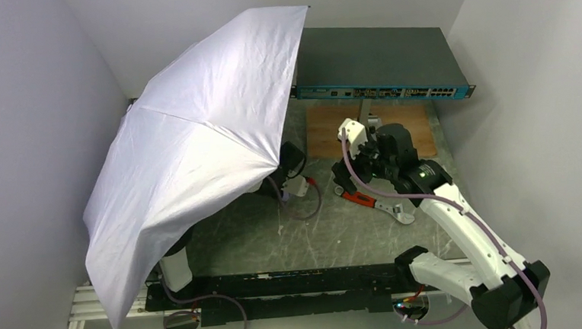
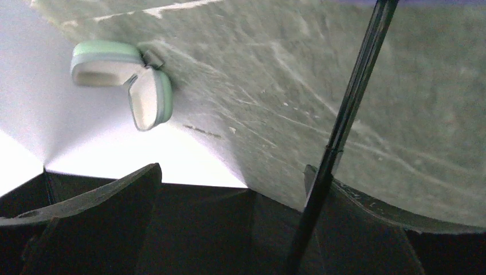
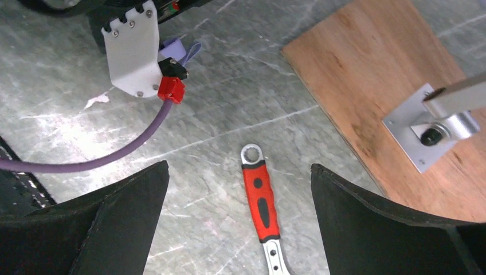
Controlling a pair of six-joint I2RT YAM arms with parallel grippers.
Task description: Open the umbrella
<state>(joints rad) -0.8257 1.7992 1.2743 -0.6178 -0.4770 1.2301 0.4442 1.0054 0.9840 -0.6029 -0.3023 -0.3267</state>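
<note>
The umbrella (image 1: 196,155) stands open, its pale lavender-white canopy spread over the left half of the table and hiding most of my left arm. In the left wrist view its thin black shaft (image 2: 349,114) slants down past the right finger. My left gripper (image 2: 232,172) is open wide, and nothing is pinched between its jaws. A lavender strap (image 3: 182,50) peeks out behind the left wrist's white bracket (image 3: 134,51). My right gripper (image 3: 239,172) is open and empty. It hovers right of the canopy, clear of the umbrella.
A red-handled wrench (image 3: 261,200) lies on the marbled table (image 3: 218,103) under my right gripper. A wooden board (image 3: 372,86) with a metal bracket (image 3: 421,134) sits behind it, before a teal network switch (image 1: 377,68). A mint-green clamshell case (image 2: 123,80) lies open by the wall.
</note>
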